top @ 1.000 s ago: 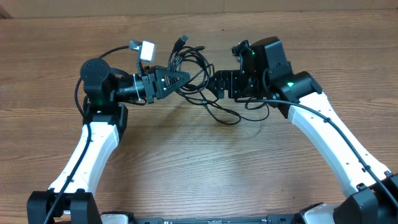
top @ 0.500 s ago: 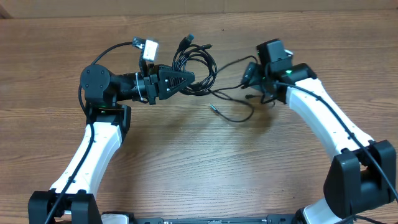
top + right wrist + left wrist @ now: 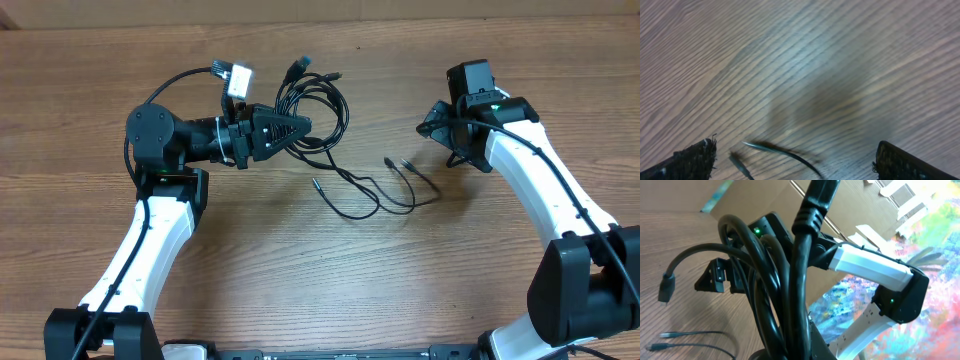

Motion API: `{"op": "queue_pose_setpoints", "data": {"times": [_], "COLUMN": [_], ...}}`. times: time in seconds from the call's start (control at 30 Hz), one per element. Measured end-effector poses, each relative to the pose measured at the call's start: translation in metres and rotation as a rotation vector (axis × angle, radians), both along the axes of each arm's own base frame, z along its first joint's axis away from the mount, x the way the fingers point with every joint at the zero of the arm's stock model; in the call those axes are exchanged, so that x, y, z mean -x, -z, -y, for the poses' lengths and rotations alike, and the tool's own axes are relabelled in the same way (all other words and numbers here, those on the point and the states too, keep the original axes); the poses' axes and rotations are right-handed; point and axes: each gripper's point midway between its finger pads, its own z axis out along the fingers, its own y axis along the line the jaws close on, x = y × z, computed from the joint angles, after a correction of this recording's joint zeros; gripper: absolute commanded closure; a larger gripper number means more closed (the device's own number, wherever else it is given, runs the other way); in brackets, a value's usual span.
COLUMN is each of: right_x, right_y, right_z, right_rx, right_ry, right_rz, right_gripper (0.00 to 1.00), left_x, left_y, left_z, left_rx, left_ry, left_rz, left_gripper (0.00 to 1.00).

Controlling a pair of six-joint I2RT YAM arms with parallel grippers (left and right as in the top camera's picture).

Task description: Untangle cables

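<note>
A looped bundle of black cables (image 3: 318, 104) hangs at my left gripper (image 3: 300, 126), which is shut on it high above the table. In the left wrist view the same cables (image 3: 790, 280) fill the frame, one plug end (image 3: 666, 287) dangling to the left. A thin loose cable (image 3: 368, 196) lies on the wood between the arms, its small plug ends (image 3: 396, 161) pointing away from the right arm. My right gripper (image 3: 441, 124) stands open to the right of it, holding nothing. In the right wrist view, blurred cable tips (image 3: 775, 149) lie on the table between the wide-apart fingertips (image 3: 696, 157).
The wooden table (image 3: 330, 270) carries both arms. A white wrist camera sits on a bracket at the left gripper. The right arm (image 3: 871, 266) shows across the table in the left wrist view.
My right gripper has let go of the thin cable and drawn back to the right, opening fully. The thin cable now lies loose on the table. The left gripper has hardly moved.
</note>
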Motion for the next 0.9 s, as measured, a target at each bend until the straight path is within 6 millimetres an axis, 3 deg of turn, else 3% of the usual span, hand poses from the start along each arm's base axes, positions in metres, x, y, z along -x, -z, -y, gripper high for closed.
{"op": "queue_pose_setpoints", "data": {"times": [0.1,0.27,0.33,0.5,0.7,0.9], "right_x": [-0.003,0.001,0.011,0.043,0.060,0.067], "right_y": [0.000,-0.014,-0.032,-0.067,-0.102,-0.109], "right_z": [-0.017,-0.064,-0.090,-0.135,-0.165,-0.183], "right_rx": [-0.052,-0.218,-0.319,-0.514,-0.671,-0.675], "right_ry": [-0.135,-0.458,-0.640,-1.036,-1.326,-1.430], "right_rz": [0.004,0.024,0.065,0.179,0.391,0.449], "right_gripper": [0.00,0.00,0.00,0.00,0.05,0.06], "left_x": [-0.012,-0.046,-0.057,-0.071,-0.073,-0.076], "left_y": [0.006,0.037,0.048,0.056,0.075,0.081], "left_z": [-0.002,-0.010,-0.016,-0.024,-0.029,-0.032], "left_rx": [0.009,0.004,-0.004,-0.003,-0.022,0.004], "left_ry": [-0.061,-0.252,-0.332,-0.437,-0.482,-0.518], "left_rz": [-0.099,-0.361,-0.426,-0.457,-0.584,-0.701], "left_gripper": [0.96,0.96,0.96,0.96,0.96,0.96]}}
